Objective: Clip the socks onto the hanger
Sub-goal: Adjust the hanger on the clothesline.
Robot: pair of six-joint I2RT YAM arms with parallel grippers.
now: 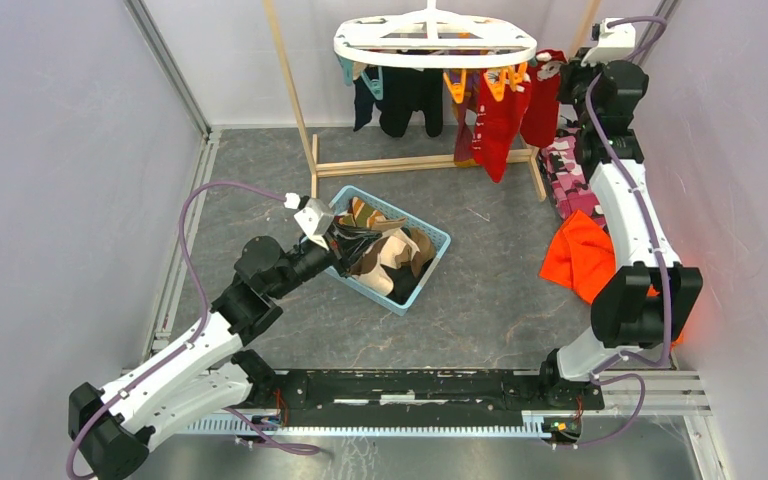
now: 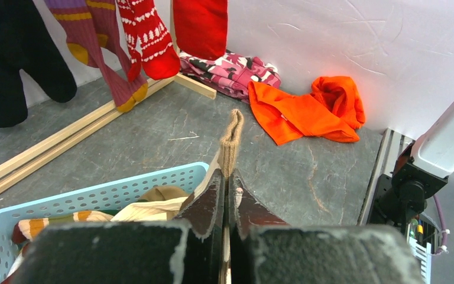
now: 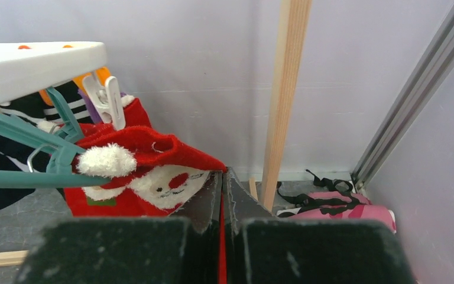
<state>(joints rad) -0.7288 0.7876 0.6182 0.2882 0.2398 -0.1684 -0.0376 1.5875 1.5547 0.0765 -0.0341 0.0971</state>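
Pinching check: left gripper (image 2: 227, 178) is clamped on the beige sock (image 2: 232, 133), which runs out toward 12 o'clock past the basket (image 2: 94, 198) rim. Right gripper (image 3: 222, 178) is clamped on the red sock (image 3: 148, 155) at the hanger's (image 3: 35, 65) 3 o'clock end. Both look light, limp and stretchy, so the cuff is likely the best hold.

Hidden: beige sock (image 2: 232, 133) end inside left gripper (image 2: 225, 177); basket (image 2: 94, 198) to its left cut off by picture edge.
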